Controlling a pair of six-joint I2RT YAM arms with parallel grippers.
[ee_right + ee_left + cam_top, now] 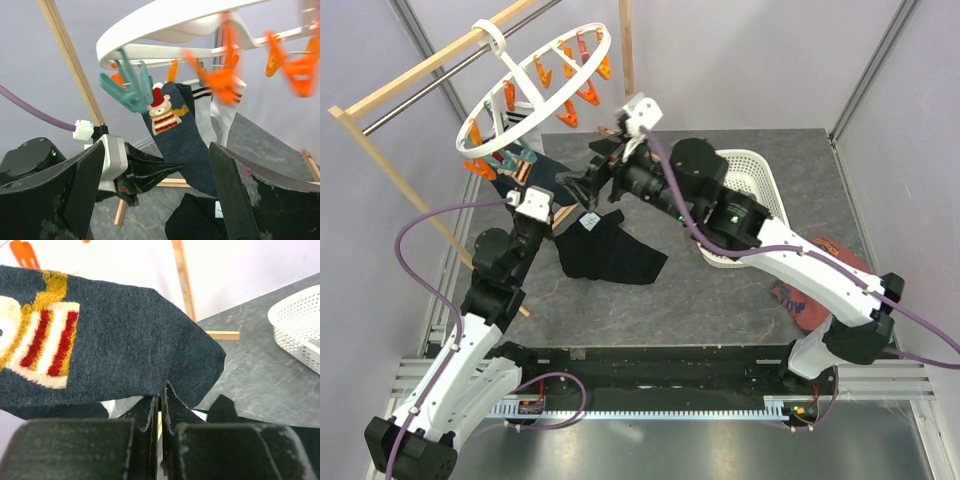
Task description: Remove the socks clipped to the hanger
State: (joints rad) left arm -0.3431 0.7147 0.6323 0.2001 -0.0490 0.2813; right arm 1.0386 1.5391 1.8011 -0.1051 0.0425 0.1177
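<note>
Our left claw (160,395) is clenched on the navy sock (175,135) at its lower edge. Our right claw (157,150) gapes wide, empty, facing it. That sock hangs from the hanger (165,25) beside white socks (220,107), 2 teal pegs (130,87) at its top.

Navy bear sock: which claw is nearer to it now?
Left. The left claw is shut with its tips at the lower edge of the navy bear sock; the right claw is open, facing it from a short way back.
</note>
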